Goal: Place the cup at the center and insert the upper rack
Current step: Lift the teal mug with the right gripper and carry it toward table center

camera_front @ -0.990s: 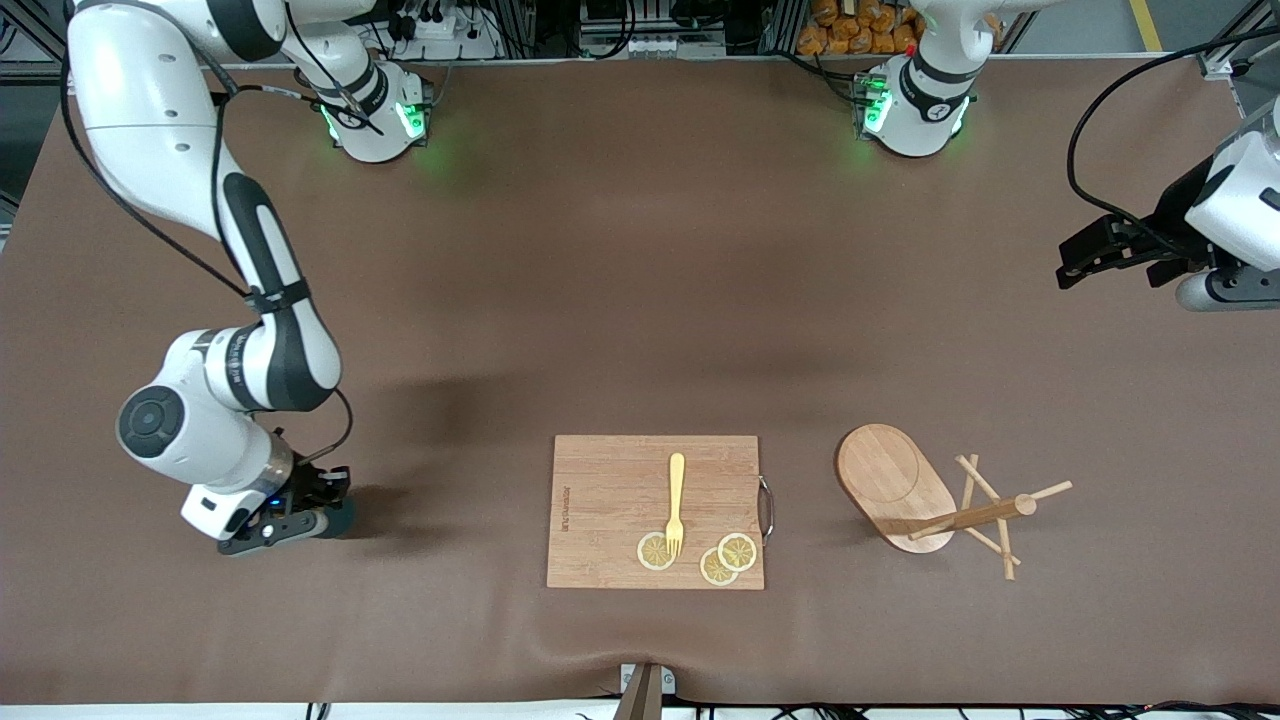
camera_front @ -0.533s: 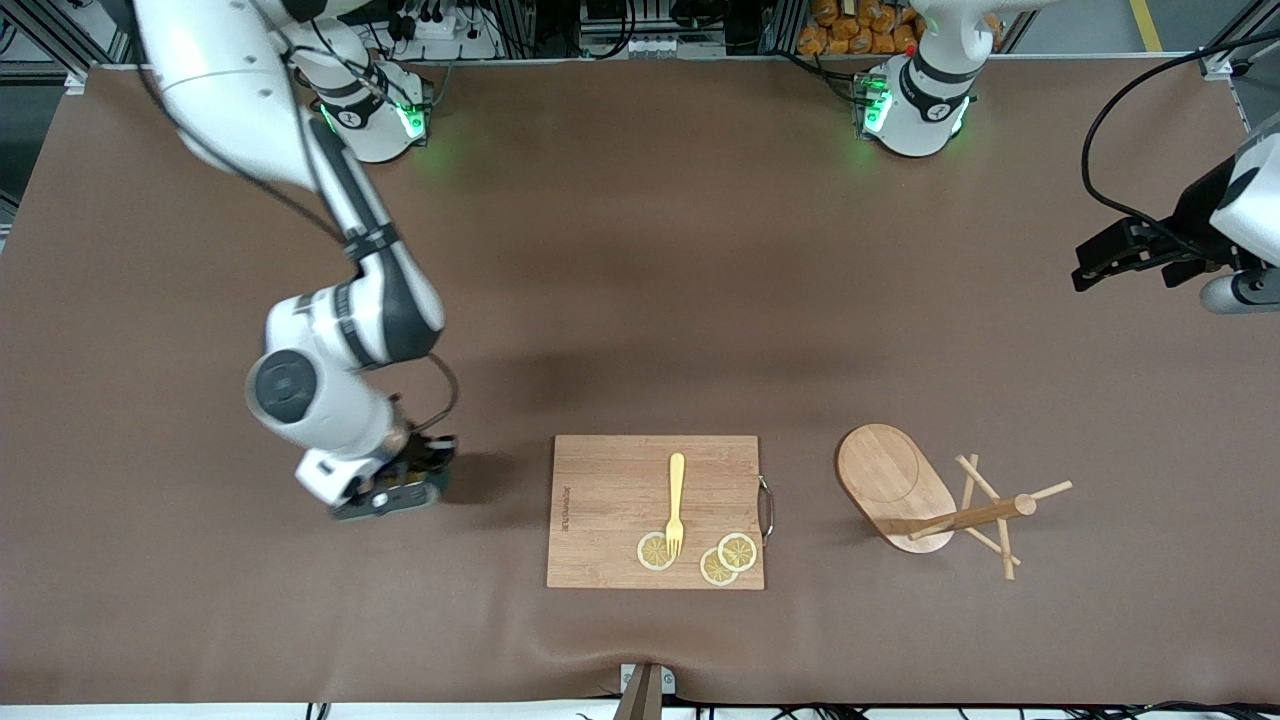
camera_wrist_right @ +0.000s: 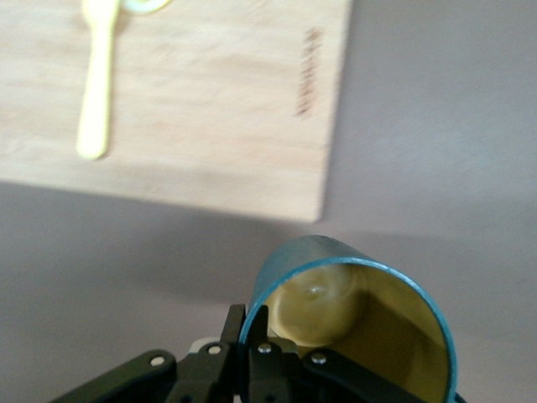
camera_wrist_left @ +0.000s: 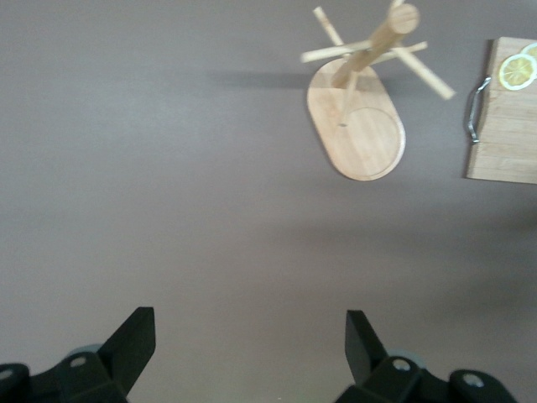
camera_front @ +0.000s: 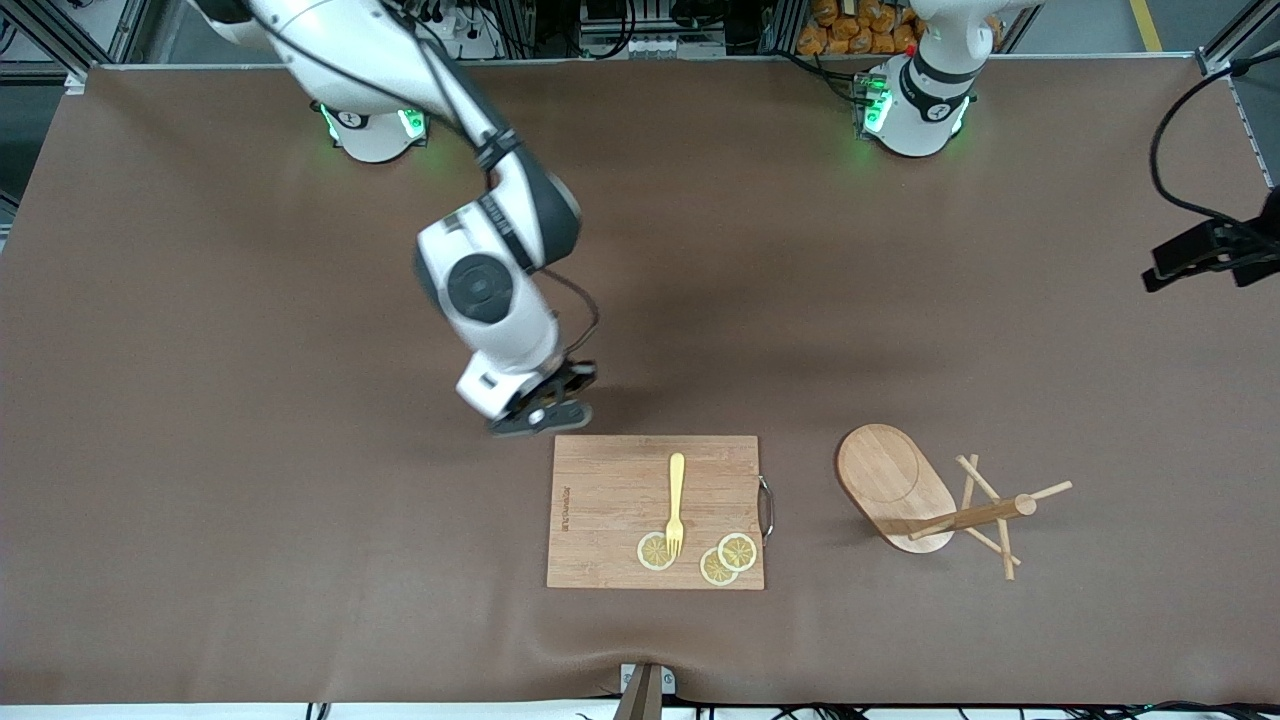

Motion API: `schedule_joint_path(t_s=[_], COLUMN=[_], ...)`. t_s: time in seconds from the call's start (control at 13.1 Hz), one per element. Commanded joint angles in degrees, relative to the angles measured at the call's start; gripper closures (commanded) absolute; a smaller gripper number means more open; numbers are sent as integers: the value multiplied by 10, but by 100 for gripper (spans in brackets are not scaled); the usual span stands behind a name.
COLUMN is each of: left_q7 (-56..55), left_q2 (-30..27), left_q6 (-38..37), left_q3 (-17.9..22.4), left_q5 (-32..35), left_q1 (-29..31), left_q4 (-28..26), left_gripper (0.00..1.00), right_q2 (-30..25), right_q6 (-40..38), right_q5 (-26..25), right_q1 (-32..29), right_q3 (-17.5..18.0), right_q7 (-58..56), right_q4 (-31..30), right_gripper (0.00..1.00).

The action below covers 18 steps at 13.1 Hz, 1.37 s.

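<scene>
The right tool [camera_front: 548, 408] hangs over the bench [camera_front: 200, 400] just off the cutting board's [camera_front: 610, 500] farther corner, its fingers [camera_wrist_right: 256, 323] pinched onto the rim of the cup [camera_wrist_right: 357, 327]. The teal cup rides tilted, its mouth toward the wrist camera, and its yellowish inside looks empty. In the front view the wrist hides it completely.

My read: this is the carry, and the cup wants setting down upright in open middle ground, clear of the board. A rim pinch lets a mug swing, so level it first, lower until the bottom sits flat, then let go.

On the board lie a yellow fork [camera_front: 676, 500] and three lemon slices [camera_front: 737, 551], the fork's tines resting on one slice.

Toward the left arm's end, the upper rack [camera_front: 895, 485] sits on the bench on its oval base, post and pegs untouched.

The left tool [camera_wrist_left: 243, 353] waits spread wide and empty above bare bench at that end.
</scene>
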Motion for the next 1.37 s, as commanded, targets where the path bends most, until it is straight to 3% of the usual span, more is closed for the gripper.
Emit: schedule_joint_path(t_s=[0.0, 0.53, 0.99, 1.3], left_q7=[29, -9, -21, -104], left_q2=[0, -3, 0, 15], left_q6=[-4, -12, -8, 5], left_q3=[-4, -30, -46, -62], left_q5=[-10, -12, -11, -9], left_q1=[16, 4, -5, -41], left_q4=[-9, -10, -9, -5], left_gripper=[0, 0, 0, 0], right_q2=[-11, 0, 12, 30], right_q6=[-5, -4, -2, 2], right_q5=[-1, -6, -25, -58], right_q1=[64, 193, 253, 284], right_q3=[-8, -9, -10, -13], right_q7=[63, 153, 186, 290], right_q4=[-9, -9, -10, -7], right_gripper=[100, 100, 100, 100])
